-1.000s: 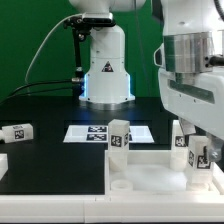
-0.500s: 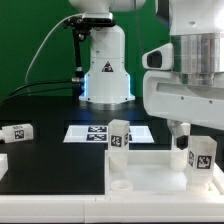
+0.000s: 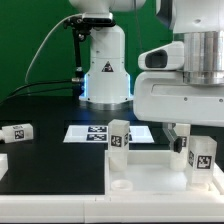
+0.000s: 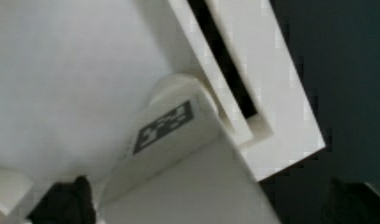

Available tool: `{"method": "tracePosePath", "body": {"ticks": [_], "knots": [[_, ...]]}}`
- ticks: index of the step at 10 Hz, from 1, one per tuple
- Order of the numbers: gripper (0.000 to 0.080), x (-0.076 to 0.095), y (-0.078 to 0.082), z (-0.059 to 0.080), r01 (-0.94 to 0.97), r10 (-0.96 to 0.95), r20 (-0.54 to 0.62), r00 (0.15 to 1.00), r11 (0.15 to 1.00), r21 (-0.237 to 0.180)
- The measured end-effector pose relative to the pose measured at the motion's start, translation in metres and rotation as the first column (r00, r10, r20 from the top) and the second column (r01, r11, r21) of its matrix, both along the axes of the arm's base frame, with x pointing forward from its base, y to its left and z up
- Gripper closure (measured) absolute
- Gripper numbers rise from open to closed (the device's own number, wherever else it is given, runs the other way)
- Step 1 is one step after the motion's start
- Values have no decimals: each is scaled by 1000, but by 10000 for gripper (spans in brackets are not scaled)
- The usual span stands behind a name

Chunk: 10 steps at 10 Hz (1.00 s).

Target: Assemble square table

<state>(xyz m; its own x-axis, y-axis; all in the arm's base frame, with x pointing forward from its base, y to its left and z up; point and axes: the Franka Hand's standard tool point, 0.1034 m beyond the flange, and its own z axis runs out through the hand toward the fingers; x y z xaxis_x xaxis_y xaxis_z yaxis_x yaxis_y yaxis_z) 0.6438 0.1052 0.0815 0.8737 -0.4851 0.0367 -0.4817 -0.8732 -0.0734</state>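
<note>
Wrist housing turned above the square table, fingers spread

Against the frame half a second earlier, the arm's wrist housing is seen swung further toward the exterior view's left; the parts are unmoved. The gripper (image 4: 208, 205) is held wide apart with nothing clamped. The tabletop (image 3: 150, 172) lies just below it, and an upright leg (image 3: 201, 160) at its corner on the exterior view's right is found just beside the fingers. A second leg (image 3: 119, 138) is stood at the far corner, and a third leg (image 3: 15, 133) is laid well apart on the black table (image 3: 50, 110)
</note>
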Motion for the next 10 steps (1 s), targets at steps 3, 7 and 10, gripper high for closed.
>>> {"method": "tracePosePath", "body": {"ticks": [3,7,10], "knots": [[514,3,-6,0,170,-170,-10,985,985,8],[514,3,-12,-2,555,-554,-41,832,831,33],[514,-1,-6,-4,930,-919,-142,366,360,68]]}}
